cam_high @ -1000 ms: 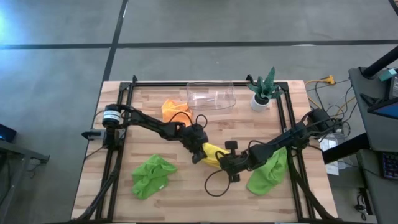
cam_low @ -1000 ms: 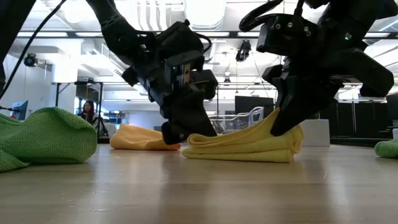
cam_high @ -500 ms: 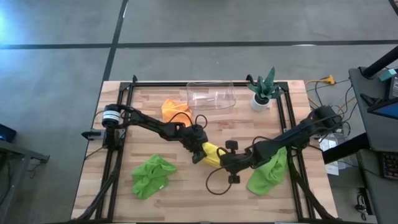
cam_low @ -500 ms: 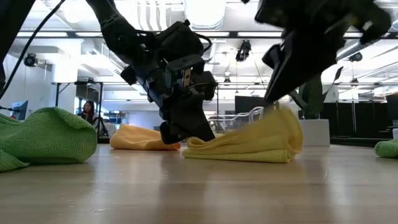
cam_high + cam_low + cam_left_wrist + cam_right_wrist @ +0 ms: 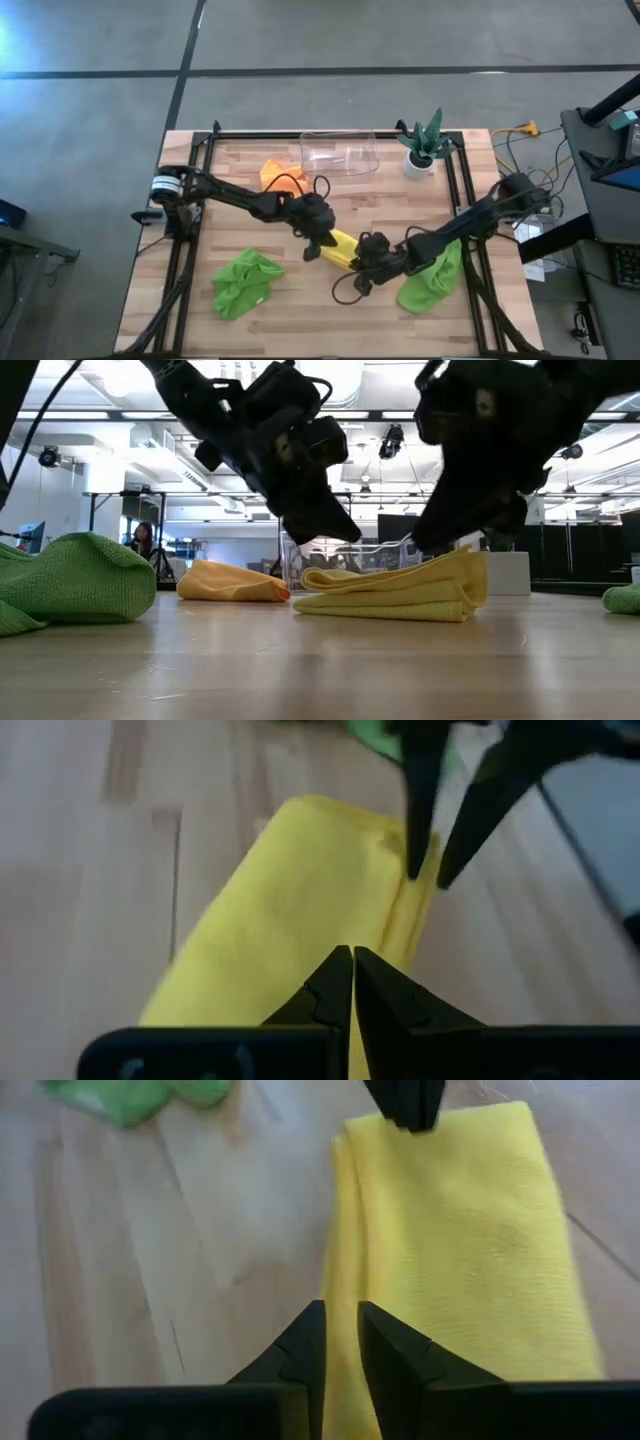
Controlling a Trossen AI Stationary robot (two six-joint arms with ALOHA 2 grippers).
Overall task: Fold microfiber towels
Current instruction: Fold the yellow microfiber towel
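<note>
A yellow microfiber towel (image 5: 341, 247) lies folded in several layers on the table's middle (image 5: 400, 590). My left gripper (image 5: 345, 536) is shut and hangs just above the towel's left end (image 5: 300, 890), clear of it. My right gripper (image 5: 340, 1308) comes slanting down over the towel's right end, its fingers a little apart. In the left wrist view its fingertips (image 5: 427, 875) stand at the towel's folded edge. An orange towel (image 5: 280, 175) and two lime green towels (image 5: 245, 282) (image 5: 432, 280) lie bunched on the table. My right gripper has its two fingertips (image 5: 412, 870) right at the yellow towel's folded long edge (image 5: 400, 910), slanting down from the table's right side. Whether they touch the cloth, I cannot tell. The towel lies flat on the table.
A clear plastic bin (image 5: 340, 153) lies at the far edge, a potted plant (image 5: 422, 145) at the far right. Black frame rails (image 5: 190, 230) run along both sides of the table. Bare wood lies along the near edge, between the green towels.
My left gripper has risen off the yellow towel's left end and rolled about its own line, staying shut. My right gripper has rolled strongly above the towel's right end. The peak of cloth that stood up at that gripper has sunk, and the towel lies flatter.
</note>
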